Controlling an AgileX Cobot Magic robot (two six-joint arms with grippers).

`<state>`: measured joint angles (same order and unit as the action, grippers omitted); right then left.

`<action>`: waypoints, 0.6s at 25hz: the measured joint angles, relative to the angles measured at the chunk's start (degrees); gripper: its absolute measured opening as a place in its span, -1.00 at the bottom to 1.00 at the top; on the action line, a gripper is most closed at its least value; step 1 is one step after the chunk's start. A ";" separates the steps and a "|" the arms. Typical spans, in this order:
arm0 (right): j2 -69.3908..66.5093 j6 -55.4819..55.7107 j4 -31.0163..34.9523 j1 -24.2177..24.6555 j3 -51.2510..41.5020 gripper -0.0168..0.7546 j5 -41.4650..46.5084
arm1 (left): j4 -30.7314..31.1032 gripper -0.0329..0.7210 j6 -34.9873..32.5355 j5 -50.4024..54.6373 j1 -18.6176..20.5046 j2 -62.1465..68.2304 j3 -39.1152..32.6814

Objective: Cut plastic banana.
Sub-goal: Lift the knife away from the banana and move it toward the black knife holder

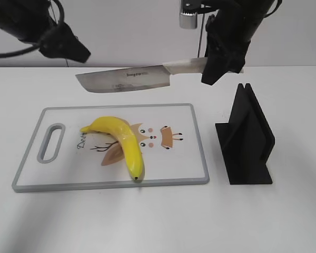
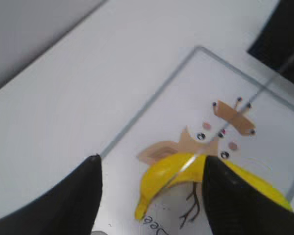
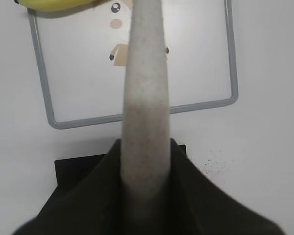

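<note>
- Left claw [image 1: 68, 50] hangs in the air above the far left of the white surface [image 1: 147, 221], gripping nothing; in the left wrist view its two dark fingers [image 2: 73, 200] stand spread apart with the board showing between them
- Cutting board [image 1: 189, 174], white with a grey rim and a handle slot [image 1: 51, 141] at its left end, lies flat on the surface, a cartoon deer print [image 1: 158, 137] at its middle
- Plastic banana [image 1: 124, 142] lies on the board, left of centre and partly over the print; its stem end points left and its dark tip [image 1: 135, 179] sits near the board's front edge
- Knife [image 1: 126, 79] is held level in the air above the board's far edge, blade pointing left, well clear of the banana
- Right claw [image 1: 221, 60] is clamped on the knife's pale handle [image 3: 144, 98], which in the right wrist view runs straight out from between the dark fingers; the blade edge itself is probably turned downward, though this view is too blurred to be sure
- Black knife stand [image 1: 245, 139] sits upright on the surface just to the right of the board
</note>
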<state>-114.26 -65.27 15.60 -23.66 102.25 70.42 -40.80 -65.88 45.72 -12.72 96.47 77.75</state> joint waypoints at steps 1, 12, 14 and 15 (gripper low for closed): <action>0.00 0.06 -0.01 0.07 0.01 -0.52 0.00 | -0.05 0.71 2.47 -1.49 0.69 -0.81 0.00; 0.00 14.49 -0.06 0.12 2.52 -0.52 0.00 | 18.21 0.66 37.36 1.52 11.42 -7.99 1.04; 0.00 20.31 -0.06 0.12 4.59 -0.52 0.00 | 24.22 0.66 43.85 6.84 12.59 -8.20 3.63; 0.00 23.56 -0.06 0.12 5.76 -0.52 0.05 | 27.25 0.66 46.67 10.25 12.76 -8.27 4.98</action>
<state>-114.26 -41.71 15.54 -23.55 108.01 70.47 -13.55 -19.21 55.96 0.04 88.20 82.72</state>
